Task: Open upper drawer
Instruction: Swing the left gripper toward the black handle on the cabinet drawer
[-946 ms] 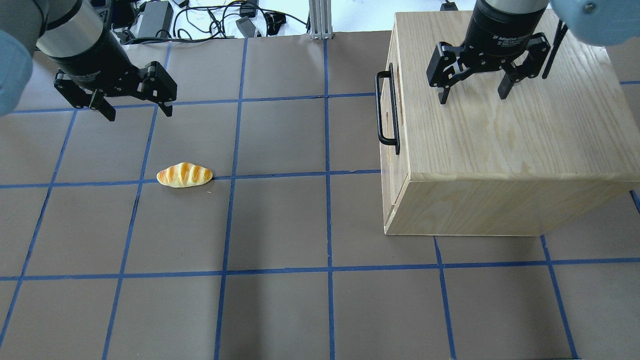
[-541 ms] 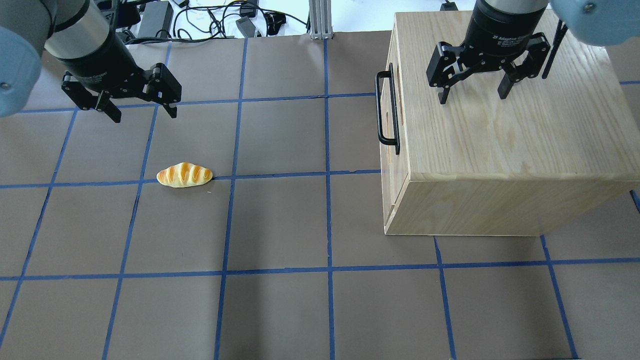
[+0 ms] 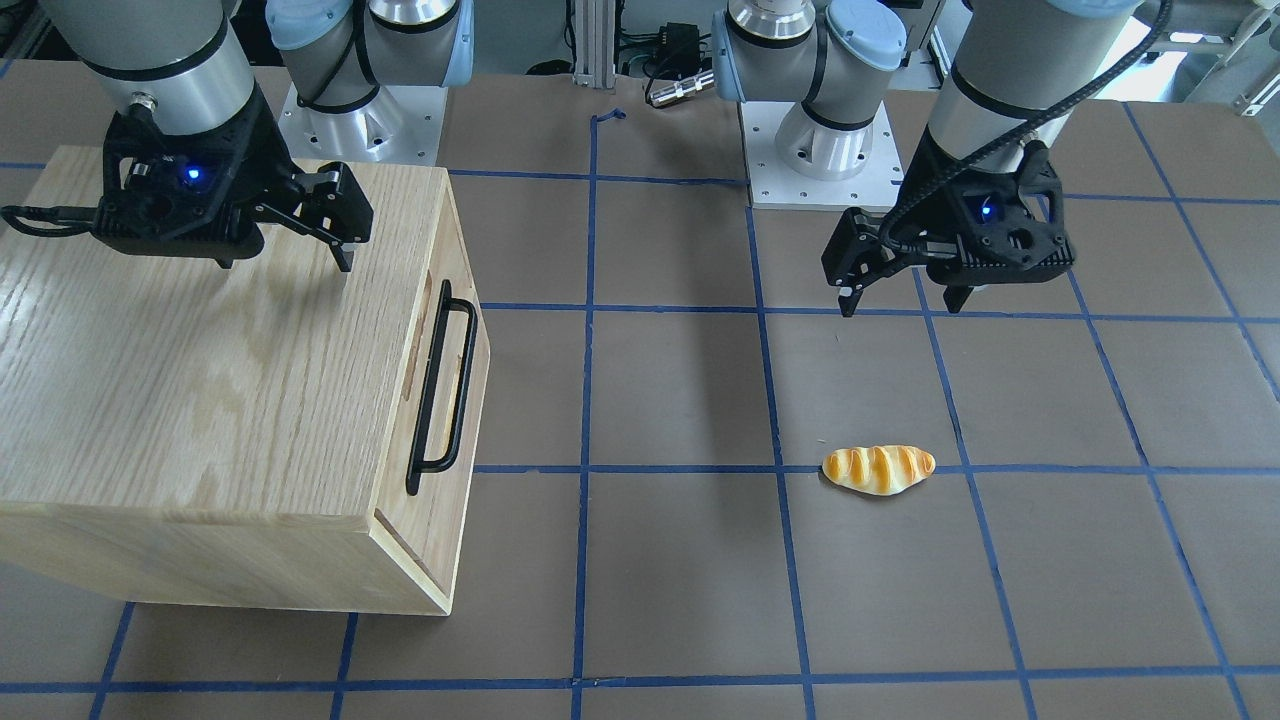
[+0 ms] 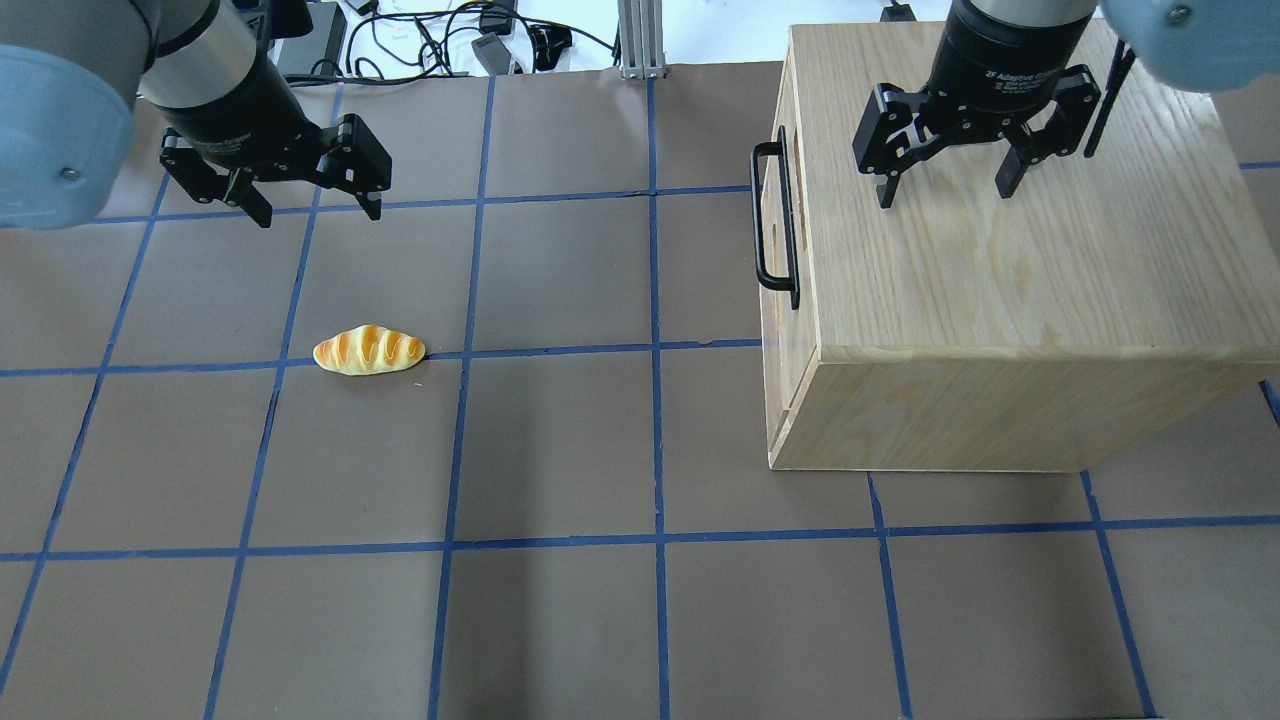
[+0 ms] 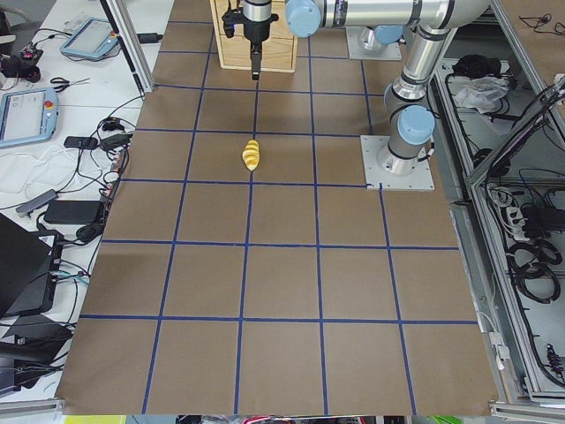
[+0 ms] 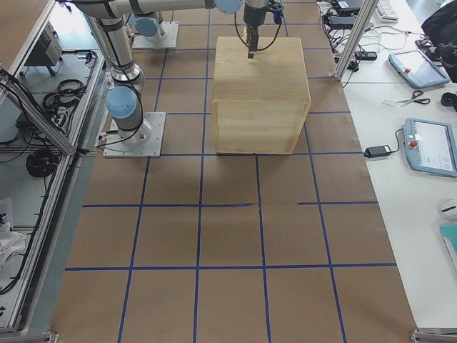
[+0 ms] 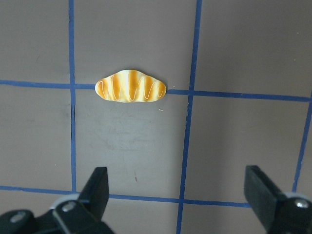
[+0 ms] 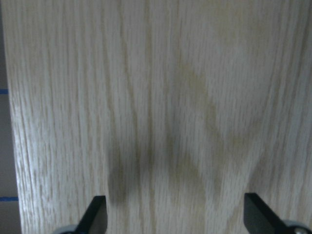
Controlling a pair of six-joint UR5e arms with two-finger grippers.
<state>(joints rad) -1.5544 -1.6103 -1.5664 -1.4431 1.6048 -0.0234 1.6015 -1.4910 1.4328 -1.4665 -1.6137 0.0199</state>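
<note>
The upper drawer (image 3: 432, 520) is the light-oak front with a long black bar handle (image 3: 440, 385) on the cabinet face; it looks shut. In the overhead view the handle (image 4: 775, 225) faces the table's middle. My right gripper (image 4: 945, 195) hangs open and empty above the cabinet top (image 8: 161, 97), set back from the handle; it also shows in the front view (image 3: 285, 262). My left gripper (image 4: 318, 213) is open and empty above the table, far from the drawer, and shows in the front view (image 3: 900, 305) and its wrist view (image 7: 179, 195).
A toy bread roll (image 4: 368, 350) lies on the brown paper, near my left gripper; it also shows in the left wrist view (image 7: 130, 86). The oak cabinet box (image 4: 1000, 300) stands on the table's right side. Cables and adapters (image 4: 420, 40) lie past the far edge.
My left gripper has moved to the right and a little farther from me, still open. The right gripper, the drawer and the bread roll have not moved.
</note>
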